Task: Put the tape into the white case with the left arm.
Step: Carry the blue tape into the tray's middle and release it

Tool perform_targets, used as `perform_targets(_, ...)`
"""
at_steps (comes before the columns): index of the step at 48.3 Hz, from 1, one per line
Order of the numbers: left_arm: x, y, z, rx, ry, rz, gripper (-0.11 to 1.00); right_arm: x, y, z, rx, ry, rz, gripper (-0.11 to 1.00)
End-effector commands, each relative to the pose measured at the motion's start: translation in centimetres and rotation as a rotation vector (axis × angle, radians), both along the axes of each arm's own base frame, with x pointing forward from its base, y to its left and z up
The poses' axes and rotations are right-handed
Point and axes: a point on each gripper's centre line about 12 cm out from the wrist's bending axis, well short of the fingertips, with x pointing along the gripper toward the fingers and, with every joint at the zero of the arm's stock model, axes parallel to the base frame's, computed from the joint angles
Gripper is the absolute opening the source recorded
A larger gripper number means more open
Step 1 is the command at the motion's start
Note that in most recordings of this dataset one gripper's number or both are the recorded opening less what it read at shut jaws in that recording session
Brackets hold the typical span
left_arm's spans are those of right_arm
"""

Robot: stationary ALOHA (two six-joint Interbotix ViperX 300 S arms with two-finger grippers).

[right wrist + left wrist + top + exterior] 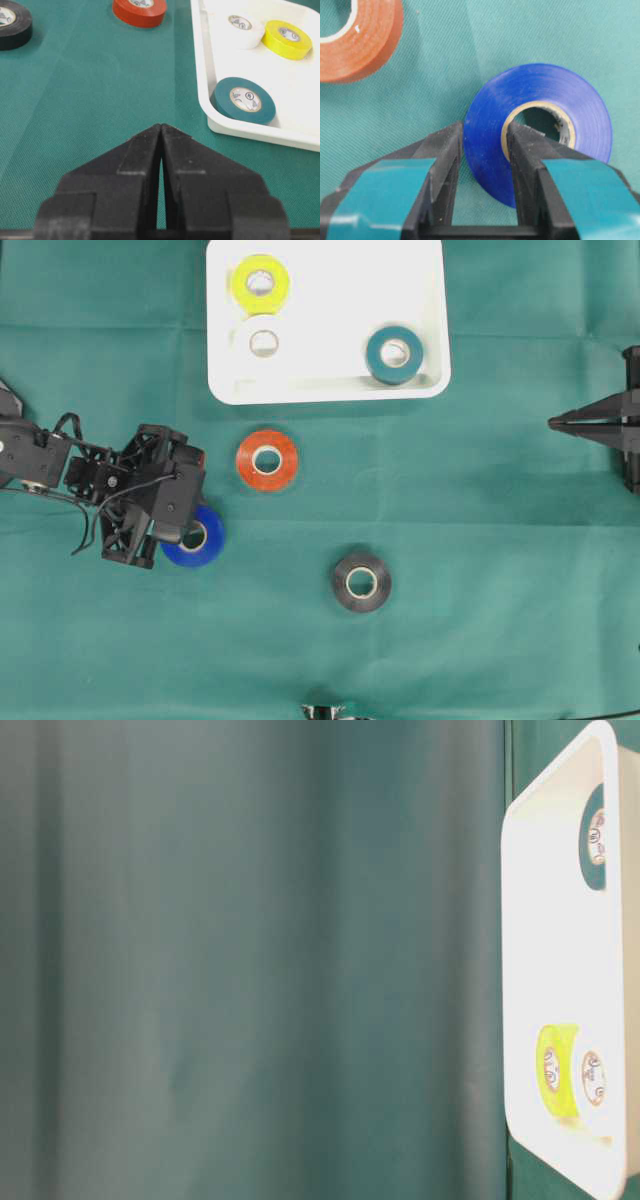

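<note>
A blue tape [207, 537] lies on the green cloth at the left. My left gripper [190, 531], with teal strips on its fingers, is shut on it. In the left wrist view one finger [445, 150] presses the outside of the blue tape [545, 95] and the other sits inside its core. The white case [330, 390] stands at the top middle, holding a yellow tape [260, 282], a white tape [264, 342] and a teal tape [393, 354]. My right gripper [555, 422] rests shut and empty at the right edge, and its tips [161, 127] meet.
An orange tape [267, 460] lies just below the case, between it and the blue roll. A black tape [361, 582] lies lower, near the middle. In the table-level view only the case [520, 970] shows, at the right.
</note>
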Motion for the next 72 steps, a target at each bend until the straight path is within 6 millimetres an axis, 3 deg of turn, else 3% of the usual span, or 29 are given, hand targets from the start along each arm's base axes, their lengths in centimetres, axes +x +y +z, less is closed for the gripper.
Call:
perform_targets(1,0.8,-0.3,2.5,-0.016,-0.047,-0.002,0.25,0.2,0.0,0.3,-0.003,-0.003,0.001,-0.09)
perform_targets(16,0.2,-0.3,7.3,-0.028,-0.081,-0.007,0.25,0.2,0.0,0.3,-0.003,-0.003,0.001,-0.09)
perform_targets(29,0.2,0.3,8.0,-0.027,-0.112,0.004,0.25,0.2,0.0,0.3,-0.003,-0.003,0.001,-0.09)
perform_targets(51,3.6,9.2,8.4,0.000,-0.243,0.282,0.25,0.2,0.0,0.3,-0.002,-0.003,0.001,-0.09)
perform_targets(72,9.0,15.6,6.9,0.137,-0.219,0.314,0.25,0.2,0.0,0.3,-0.003,-0.004,0.001,-0.09)
